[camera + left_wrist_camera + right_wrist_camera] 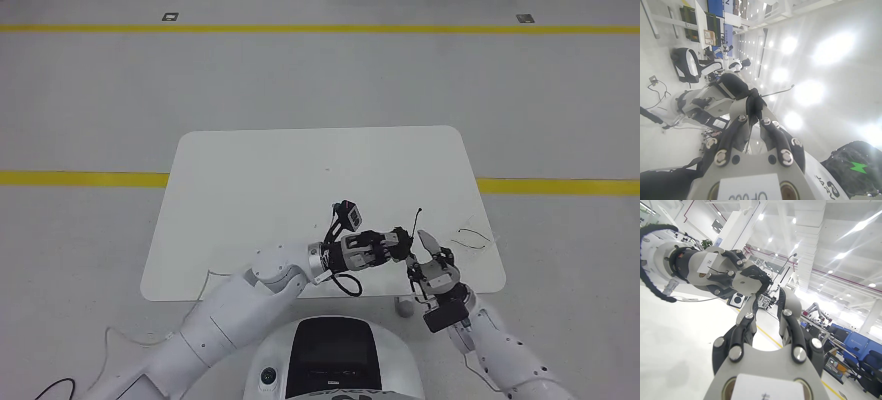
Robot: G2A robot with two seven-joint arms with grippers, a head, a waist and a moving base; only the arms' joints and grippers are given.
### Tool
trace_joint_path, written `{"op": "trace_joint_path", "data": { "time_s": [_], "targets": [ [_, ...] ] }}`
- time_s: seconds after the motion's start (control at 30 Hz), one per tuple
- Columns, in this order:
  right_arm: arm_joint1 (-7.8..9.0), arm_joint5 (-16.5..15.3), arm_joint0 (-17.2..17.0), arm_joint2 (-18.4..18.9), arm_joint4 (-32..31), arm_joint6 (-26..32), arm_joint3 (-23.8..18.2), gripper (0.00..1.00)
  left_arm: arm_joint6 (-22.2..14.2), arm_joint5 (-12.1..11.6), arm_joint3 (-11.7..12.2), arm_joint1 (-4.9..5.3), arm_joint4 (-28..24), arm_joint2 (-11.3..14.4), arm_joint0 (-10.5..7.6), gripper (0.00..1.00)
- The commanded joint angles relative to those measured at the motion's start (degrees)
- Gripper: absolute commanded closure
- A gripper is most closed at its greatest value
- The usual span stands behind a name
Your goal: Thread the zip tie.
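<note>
The two arms meet above the front right part of the white table (250, 200), raised clear of its surface. The left gripper (405, 243) is clamped tight on a thin black zip tie (778, 91), pinching it partway along. One end rises free beyond the fingertips and finishes in a small square head. The other end trails back across the gripper's own body. The right gripper (768, 293) sits just beside it, pointing up at the pinched spot with its jaws spread apart and nothing between them. One of its dark ribbed pads (780, 300) stands close under the left fingertips; I cannot tell whether they touch. Two more thin black strands lie on the table near its right edge, apart from both grippers.
</note>
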Motion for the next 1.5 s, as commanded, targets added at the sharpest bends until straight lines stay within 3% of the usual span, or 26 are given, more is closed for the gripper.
{"op": "trace_joint_path", "data": {
  "time_s": [0.0,0.57,0.63,1.47],
  "targets": [
    [-0.18,-0.09,-0.01,0.06,-0.05,-0.12,0.03,0.80,0.00,0.00,0.00,0.00,0.00,0.00,0.00,1.00],
    [-0.78,0.38,-0.21,0.42,-0.06,-1.30,0.11,0.91,0.00,0.00,0.00,0.00,0.00,0.00,0.00,1.00],
    [-0.76,0.75,-0.31,0.63,-0.06,-1.22,0.15,1.00,0.00,0.00,0.00,0.00,0.00,0.00,0.00,1.00],
    [-0.76,1.10,-2.54,3.28,-0.06,-1.57,0.28,1.00,0.00,0.00,0.00,0.00,0.00,0.00,0.00,1.00]
  ]
}}
